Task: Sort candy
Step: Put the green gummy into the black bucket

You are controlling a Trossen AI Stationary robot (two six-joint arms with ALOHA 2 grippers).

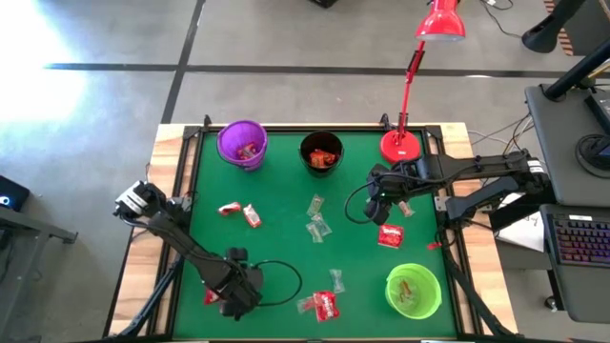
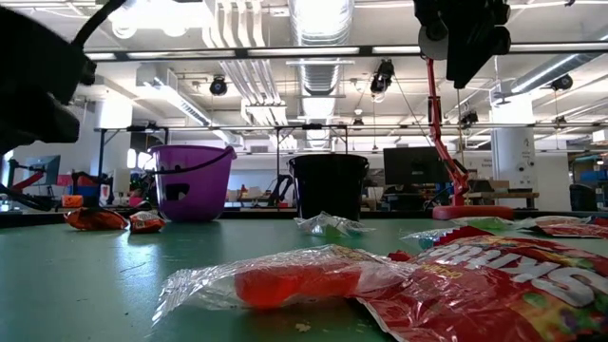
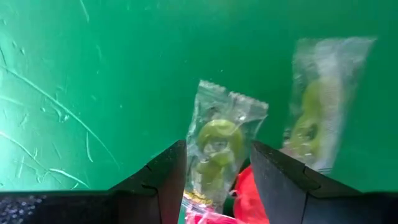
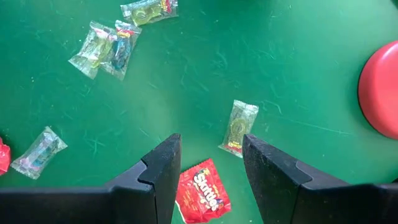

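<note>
Candy (image 3: 217, 155) shows between left gripper (image 3: 217, 180) fingers, lower end hidden

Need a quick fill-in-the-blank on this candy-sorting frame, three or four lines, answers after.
1. The cup nearest the table's front right corner is ____.
2. The desk lamp's base is coloured ____.
3. Between the open fingers of the left pincer shows a clear wrapper holding a ____ ring candy.
4. The black cup stands between the lamp base and the ____ cup.

Missing words: green; red; green; purple
</note>
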